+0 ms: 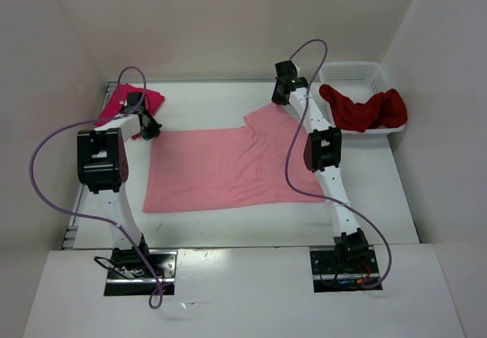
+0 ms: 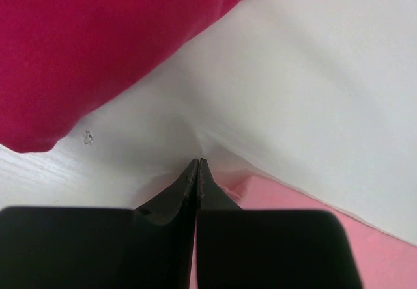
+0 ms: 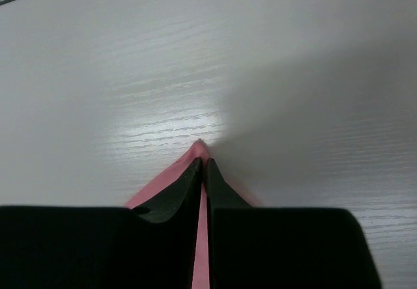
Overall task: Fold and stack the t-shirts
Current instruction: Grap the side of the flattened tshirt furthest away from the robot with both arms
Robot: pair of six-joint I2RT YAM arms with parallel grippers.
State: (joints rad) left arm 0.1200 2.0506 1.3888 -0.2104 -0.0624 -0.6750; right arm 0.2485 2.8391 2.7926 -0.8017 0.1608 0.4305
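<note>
Light pink t-shirt [image 1: 228,169] spread flat mid-bench, pinched at two far corners.

From the top camera, the left hand [image 1: 148,131] is closed on the shirt's 10 o'clock corner; its wrist view shows the fingers [image 2: 176,191] pressed together with a sliver of pink cloth between them. The right hand [image 1: 281,94] is clamped on the 1 o'clock sleeve tip, a point of pink poking out past its closed fingers [image 3: 176,188]. The crimson-pink t-shirt [image 1: 125,98] lies bunched at the 10 o'clock corner of the bench [image 1: 205,102], just beyond the left hand. The dark red t-shirt [image 1: 365,110] drapes over the rim of the white mesh basket [image 1: 354,71] at 2 o'clock.
</note>
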